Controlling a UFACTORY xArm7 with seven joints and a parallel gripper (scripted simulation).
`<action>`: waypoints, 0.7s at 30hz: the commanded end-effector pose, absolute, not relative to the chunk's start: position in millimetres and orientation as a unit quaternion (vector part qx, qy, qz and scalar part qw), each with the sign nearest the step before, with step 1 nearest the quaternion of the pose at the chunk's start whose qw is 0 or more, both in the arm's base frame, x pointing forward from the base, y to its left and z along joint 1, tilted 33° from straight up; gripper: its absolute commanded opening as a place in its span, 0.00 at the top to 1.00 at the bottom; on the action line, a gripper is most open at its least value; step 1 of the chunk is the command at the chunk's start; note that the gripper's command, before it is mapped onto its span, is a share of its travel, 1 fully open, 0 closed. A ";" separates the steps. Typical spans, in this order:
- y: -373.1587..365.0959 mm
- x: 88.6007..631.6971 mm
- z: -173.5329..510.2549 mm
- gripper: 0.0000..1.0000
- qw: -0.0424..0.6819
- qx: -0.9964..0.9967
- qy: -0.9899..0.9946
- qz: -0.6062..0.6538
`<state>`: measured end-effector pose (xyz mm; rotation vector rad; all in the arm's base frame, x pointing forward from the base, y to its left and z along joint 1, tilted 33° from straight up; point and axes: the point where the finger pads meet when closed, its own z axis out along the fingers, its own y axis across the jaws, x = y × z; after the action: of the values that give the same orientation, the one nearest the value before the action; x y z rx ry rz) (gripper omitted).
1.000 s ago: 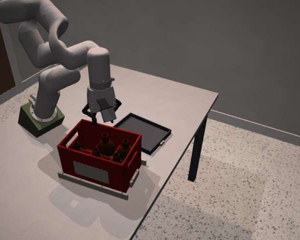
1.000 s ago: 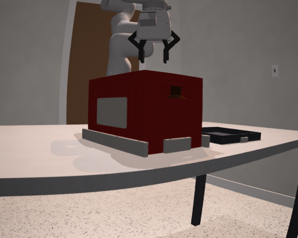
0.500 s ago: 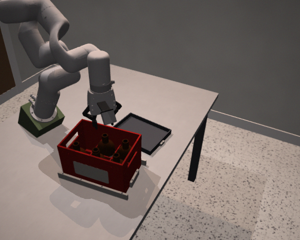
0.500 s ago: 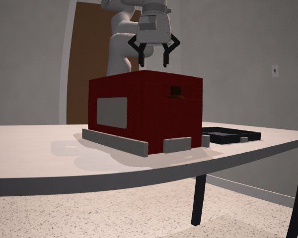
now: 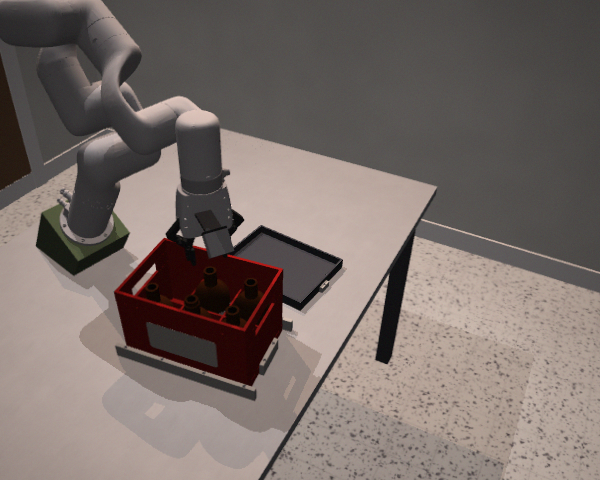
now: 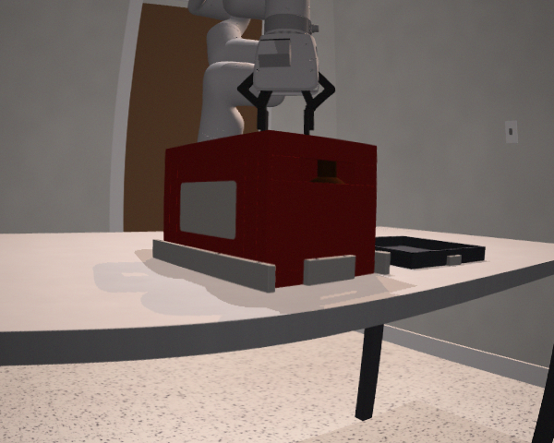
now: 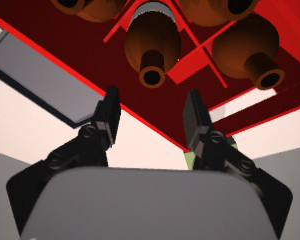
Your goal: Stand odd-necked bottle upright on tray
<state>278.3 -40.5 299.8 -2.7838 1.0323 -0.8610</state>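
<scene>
So all five bottles are sitting in the red crate right now. Three are along the near side: the left one, the middle one and the right one. The other two are on the far side, a middle bottle and a right-hand one. Honestly can't tell from these views which neck is the odd one out.

The gripper hangs over the crate's far side, pointing down, just off the far middle bottle. Its jaws are apart with nothing between them, and that bottle's mouth shows up ahead of the gap in the wrist view.

The black tray lies flat on the pale surface, beyond the crate and off to the right, so the odd bottle isn't on it yet. Crate looks level too, with a long grey strip along its near side. The arm's green base block is over on the left.
</scene>
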 end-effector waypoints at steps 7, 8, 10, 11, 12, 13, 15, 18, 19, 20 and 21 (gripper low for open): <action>-41.6 283.7 294.1 0.35 0.025 -0.900 0.333 -0.280; -41.7 284.1 293.5 0.35 0.025 -0.900 0.333 -0.280; -41.9 284.7 292.5 0.35 0.025 -0.900 0.333 -0.280; -41.9 285.0 292.1 0.35 0.025 -0.900 0.333 -0.280; -42.0 285.2 291.8 0.35 0.025 -0.900 0.333 -0.280; -42.0 285.4 291.5 0.35 0.025 -0.900 0.333 -0.280; -42.1 285.7 291.0 0.35 0.025 -0.900 0.333 -0.280; -42.2 285.9 290.7 0.35 0.025 -0.900 0.333 -0.280; -42.2 286.0 290.6 0.35 0.025 -0.900 0.333 -0.280; -42.2 286.0 290.6 0.35 0.025 -0.900 0.333 -0.280; -42.2 286.0 290.6 0.35 0.025 -0.900 0.333 -0.280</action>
<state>285.4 -42.3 289.2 -2.7837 1.0323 -0.8612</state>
